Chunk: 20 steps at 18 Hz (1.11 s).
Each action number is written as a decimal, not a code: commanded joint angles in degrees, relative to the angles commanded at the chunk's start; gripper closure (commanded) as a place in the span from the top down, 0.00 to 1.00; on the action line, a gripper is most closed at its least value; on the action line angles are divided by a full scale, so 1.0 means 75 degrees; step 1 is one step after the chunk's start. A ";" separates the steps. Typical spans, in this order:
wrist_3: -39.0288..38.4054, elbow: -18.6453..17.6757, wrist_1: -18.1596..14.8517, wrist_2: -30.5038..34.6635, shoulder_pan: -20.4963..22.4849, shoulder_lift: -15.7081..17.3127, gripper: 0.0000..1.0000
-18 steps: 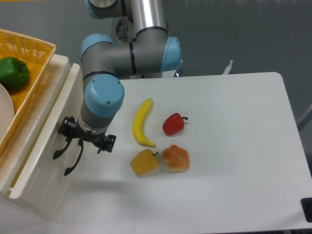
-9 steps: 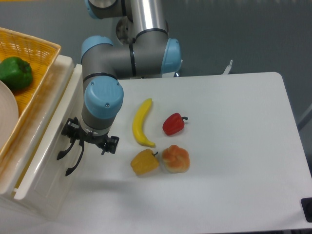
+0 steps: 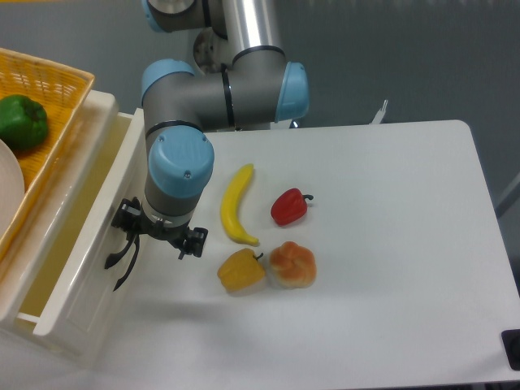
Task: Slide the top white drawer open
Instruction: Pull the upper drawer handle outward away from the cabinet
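A: Biggest first: the white table (image 3: pixel 382 244), then the grey and blue UR5e arm (image 3: pixel 215 85), elbow over the back edge, wrist pointing down at the cabinet on your left.

B: Drawer?

A: The glossy cream-white top drawer (image 3: pixel 73 268) sits at the table's left edge, under the woven orange basket (image 3: pixel 57 93). A second ago its front was close to the cabinet face. Now it's out further and you can see down into the yellowish box.

B: So the pull is working.

A: I'd say yes, partly open, more travel probably left. The black two-finger gripper (image 3: pixel 158 237) moved right with it.

B: Grip state?

A: Fingers sit at the curved black handle (image 3: pixel 123 258), apparently hooked round its upper end. You can't tell from this angle whether they're clamped on it.

B: Clutter?

A: Yellow banana (image 3: pixel 237 205), red pepper (image 3: pixel 288 206), orange-yellow pepper (image 3: pixel 240 270), round orange bun-like thing (image 3: pixel 292 264), all right of the gripper. Green pepper (image 3: pixel 22 122) is in the basket. Watch the yellow pepper if you keep pulling.
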 joint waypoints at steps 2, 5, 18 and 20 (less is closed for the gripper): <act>0.0000 0.0000 0.0012 0.0000 0.0070 0.0000 1.00; 0.0304 0.0012 -0.0035 0.0000 0.0187 0.0000 1.00; 0.0680 0.0257 -0.0035 0.0012 0.0890 -0.0105 1.00; 0.0691 0.0304 -0.0035 0.0012 0.0996 -0.0117 1.00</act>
